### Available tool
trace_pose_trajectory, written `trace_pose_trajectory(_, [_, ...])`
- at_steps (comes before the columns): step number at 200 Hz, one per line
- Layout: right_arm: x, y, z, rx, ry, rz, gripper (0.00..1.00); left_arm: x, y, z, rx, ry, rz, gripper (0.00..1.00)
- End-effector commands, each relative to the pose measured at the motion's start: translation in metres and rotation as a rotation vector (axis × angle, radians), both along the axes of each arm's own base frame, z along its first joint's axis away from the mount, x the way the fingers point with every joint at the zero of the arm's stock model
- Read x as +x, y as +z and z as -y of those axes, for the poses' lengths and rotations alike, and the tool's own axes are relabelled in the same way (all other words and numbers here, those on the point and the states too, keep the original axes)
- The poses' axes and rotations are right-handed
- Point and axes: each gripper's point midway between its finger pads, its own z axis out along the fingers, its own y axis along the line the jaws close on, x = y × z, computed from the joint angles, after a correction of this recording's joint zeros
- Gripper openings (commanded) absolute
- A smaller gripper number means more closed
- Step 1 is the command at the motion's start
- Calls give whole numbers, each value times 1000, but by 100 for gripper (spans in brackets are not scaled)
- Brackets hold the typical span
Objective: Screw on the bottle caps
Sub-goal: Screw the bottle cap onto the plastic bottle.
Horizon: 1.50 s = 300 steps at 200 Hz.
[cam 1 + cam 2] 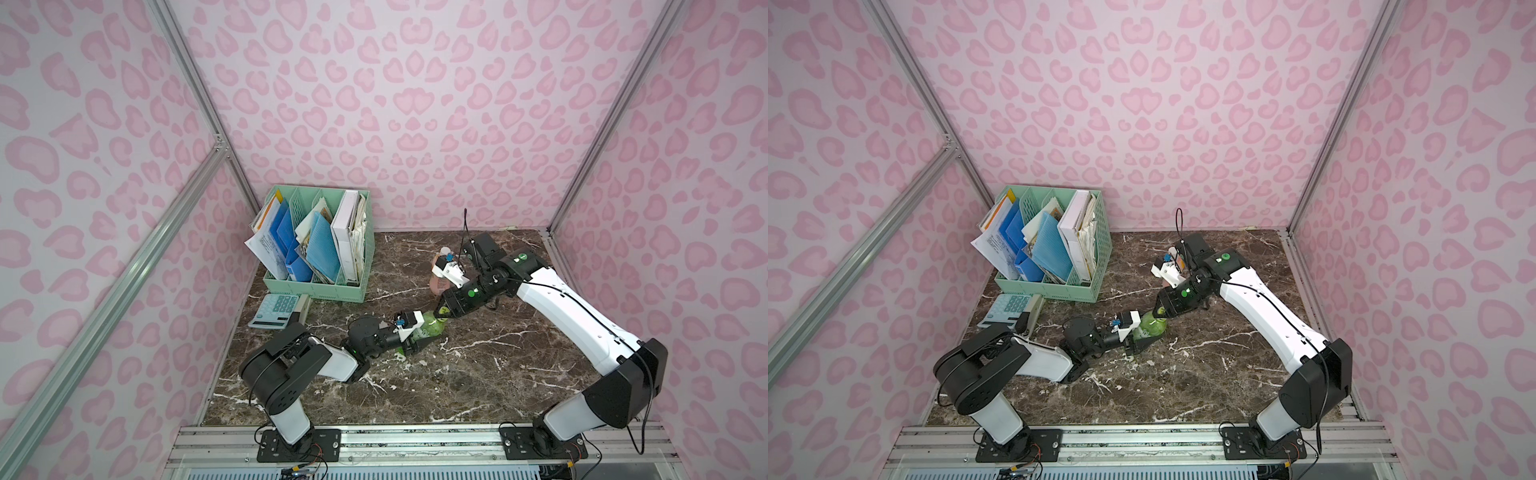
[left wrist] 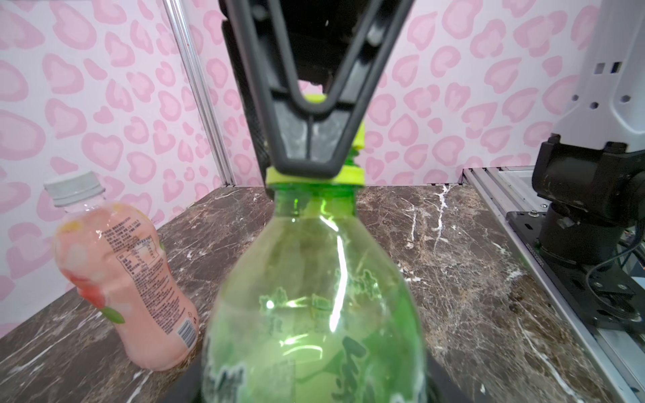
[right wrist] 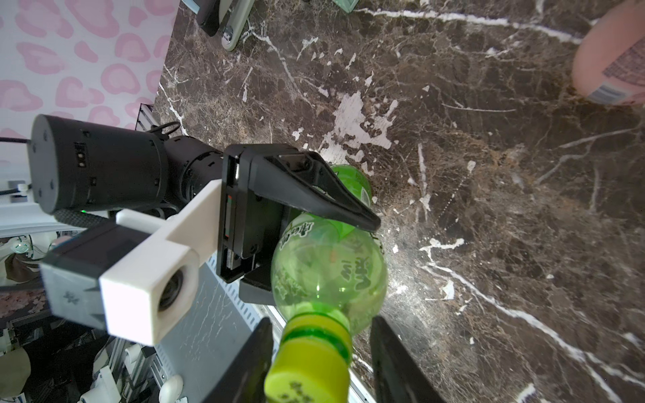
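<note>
- The green bottle is near the middle of the table in both top views. It is tilted, with its neck leaning toward about 1 o'clock.
- The left tool reaches in from 8 o'clock and is clenched on the green bottle's body, one finger on each side.
- The yellow-green cap sits on the green bottle's neck, with a dark mark on its top. Whether it is fully tightened cannot be told.
- The right tool comes in from 2 o'clock and is released. In the right wrist view its fingers stand on either side of the yellow-green cap, with a clear gap on one side.
- The pink bottle stands upright on the table at about 12 o'clock from the green bottle, apart from it. It is partly hidden behind the right arm in the top views.
- The white cap is on the pink bottle's neck.
- A green file organiser holding papers and folders sits at the table's 10 o'clock corner.
- A calculator lies just in front of the file organiser.
</note>
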Motion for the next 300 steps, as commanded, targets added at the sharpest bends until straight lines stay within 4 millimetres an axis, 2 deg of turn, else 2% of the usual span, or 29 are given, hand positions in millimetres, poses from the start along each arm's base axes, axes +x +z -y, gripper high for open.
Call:
trace_pose_trajectory(1, [3, 9, -2, 20, -4, 24, 53, -1, 12, 1, -38, -10, 28, 64])
trace_pose_trajectory(42, [18, 46, -5, 108, -50, 132, 65, 3, 9, 2, -46, -1, 0, 64])
trace_pose_trajectory(67, [35, 64, 7, 175, -134, 200, 66, 8, 12, 3, -64, 21, -29, 64])
trace_pose_trajectory(83, [46, 69, 22, 236, -210, 230, 63, 10, 19, 3, -84, 23, -39, 64])
trace_pose_trajectory(98, [49, 80, 31, 333, -254, 263, 57, 12, 24, 2, -98, 35, -39, 64])
trace_pose_trajectory(100, [48, 76, 32, 339, -258, 255, 56, 12, 25, 2, -99, 37, -39, 64])
trace_pose_trajectory(119, [39, 79, 29, 418, -238, 273, 49, 14, 29, 0, -110, 54, -39, 64])
trace_pose_trajectory(148, [31, 94, 24, 515, -221, 284, 45, 18, 38, 0, -140, 72, -56, 64])
trace_pose_trajectory(210, [26, 86, 21, 572, -221, 258, 40, 15, 64, 1, -194, 44, -44, 64])
trace_pose_trajectory(248, [27, 94, 17, 602, -208, 263, 39, 14, 67, 2, -201, 31, -50, 64])
trace_pose_trajectory(300, [22, 80, 7, 574, -184, 246, 36, 15, 72, 1, -214, 34, -50, 64])
